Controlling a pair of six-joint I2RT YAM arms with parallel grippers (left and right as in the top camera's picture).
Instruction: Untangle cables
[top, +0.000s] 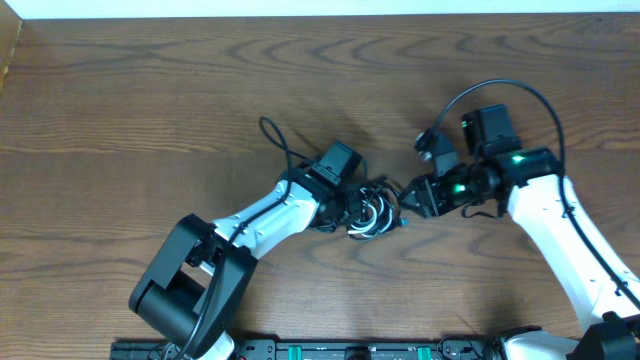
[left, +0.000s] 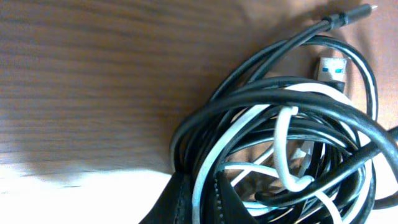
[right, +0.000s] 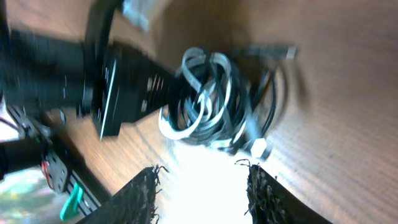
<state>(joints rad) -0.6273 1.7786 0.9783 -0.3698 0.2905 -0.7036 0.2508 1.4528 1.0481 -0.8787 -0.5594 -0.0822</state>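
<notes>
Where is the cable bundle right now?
In the overhead view, the cable bundle lies near the middle of the table, between the left hand, which grips it, and the open right hand.

Cables (top: 372, 212) heaped mid-table (top: 150, 100); my left gripper (top: 352, 208) at their left, my right gripper (top: 412, 197) just right.

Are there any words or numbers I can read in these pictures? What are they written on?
No words, numbers or signs can be read in any view.
Cable bundle: no print shows on it.
USB plug: bare metal with blue inside, no lettering.
Left arm, seen from the right wrist: pale marks, too blurred to read.
</notes>
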